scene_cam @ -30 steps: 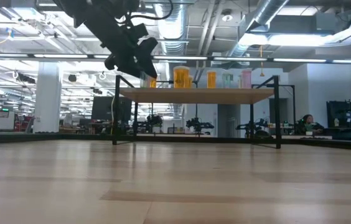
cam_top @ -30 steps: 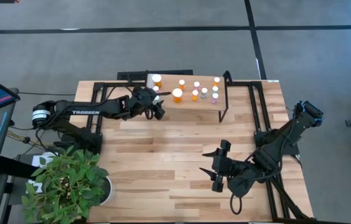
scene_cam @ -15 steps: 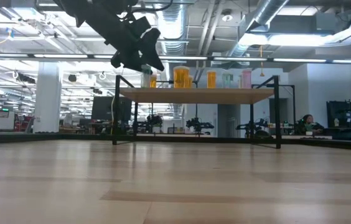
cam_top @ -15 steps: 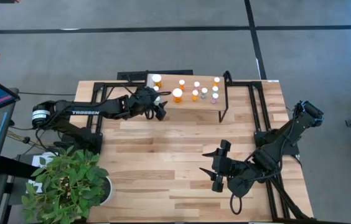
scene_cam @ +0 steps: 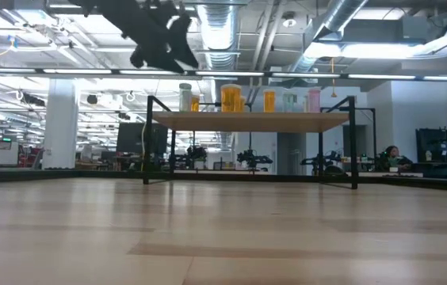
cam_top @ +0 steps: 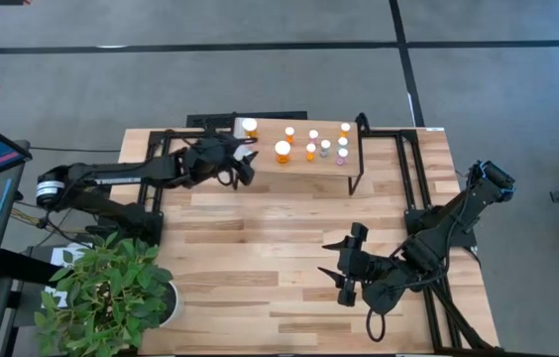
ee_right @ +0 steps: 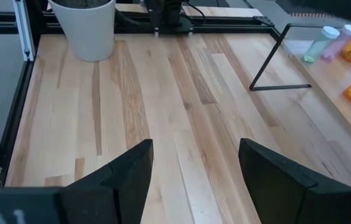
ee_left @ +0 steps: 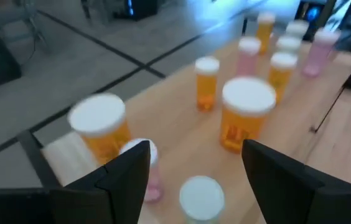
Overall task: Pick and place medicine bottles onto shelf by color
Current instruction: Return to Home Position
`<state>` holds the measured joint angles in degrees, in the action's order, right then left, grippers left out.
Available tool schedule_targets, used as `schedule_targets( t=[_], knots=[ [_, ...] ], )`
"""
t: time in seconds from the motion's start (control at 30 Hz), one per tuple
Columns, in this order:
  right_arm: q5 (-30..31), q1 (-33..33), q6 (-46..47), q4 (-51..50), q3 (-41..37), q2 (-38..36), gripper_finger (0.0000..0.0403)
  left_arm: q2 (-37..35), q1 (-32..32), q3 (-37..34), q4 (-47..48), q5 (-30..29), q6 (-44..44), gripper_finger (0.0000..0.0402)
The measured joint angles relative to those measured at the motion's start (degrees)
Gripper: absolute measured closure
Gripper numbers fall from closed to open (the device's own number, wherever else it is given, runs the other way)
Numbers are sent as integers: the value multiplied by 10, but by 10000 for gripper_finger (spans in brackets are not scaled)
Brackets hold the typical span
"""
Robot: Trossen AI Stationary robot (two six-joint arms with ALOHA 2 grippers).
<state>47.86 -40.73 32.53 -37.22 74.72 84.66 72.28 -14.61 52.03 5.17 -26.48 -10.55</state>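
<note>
The shelf (cam_top: 324,167) stands at the table's far side, a light-wood platform on black legs (scene_cam: 247,121). On it stand several white-capped medicine bottles: two larger orange ones (cam_top: 282,151) (cam_top: 249,127), and small orange, pink and pale green ones (cam_top: 325,147). My left gripper (cam_top: 245,167) is open and empty, just off the shelf's left end and above it (scene_cam: 168,55). Its wrist view (ee_left: 194,155) looks down on a pale-capped bottle (ee_left: 201,196) and a large orange one (ee_left: 248,121). My right gripper (cam_top: 339,268) is open and empty over the table's near right part.
A potted plant in a white pot (cam_top: 111,293) stands at the table's near left corner. Black frame rails (cam_top: 413,178) run along the table's sides. Bare wood tabletop (cam_top: 270,228) lies between the shelf and my right gripper.
My left gripper has risen, still just off the shelf's left end. A pale green bottle now shows standing on that end of the shelf, where the gripper was before.
</note>
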Motion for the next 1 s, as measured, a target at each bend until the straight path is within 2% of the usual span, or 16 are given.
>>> schedule_targets(
  t=[0.1, 0.27, 0.4, 0.53, 0.63, 0.73, 0.87, 1.0],
  knots=[
    [0, 0, 0, 0, 0, 0, 143, -29, 2, 0, -1, 9, 7, 158],
    [0, 2, 0, -16, 0, 0, 143, -67, 30, 0, -4, 77, 44, 164],
    [-1, 12, 0, -44, 0, 0, 143, -92, 70, 0, -10, 69, 70, 183],
    [-15, 19, -7, -120, 0, 0, 143, -114, 115, 0, -12, 68, 84, 211],
    [-15, 25, 47, -160, 0, 0, 143, -128, 150, 0, -9, 67, 103, 235],
    [-16, 35, 50, -155, 0, 0, 143, -141, 181, 0, -15, 65, 129, 260],
    [-16, 41, -11, -126, 0, -11, 143, -158, 221, 0, -22, 49, 171, 299],
    [-33, 41, -65, -92, -14, -53, 143, -180, 250, -1, -9, 36, 189, 344]
  ],
)
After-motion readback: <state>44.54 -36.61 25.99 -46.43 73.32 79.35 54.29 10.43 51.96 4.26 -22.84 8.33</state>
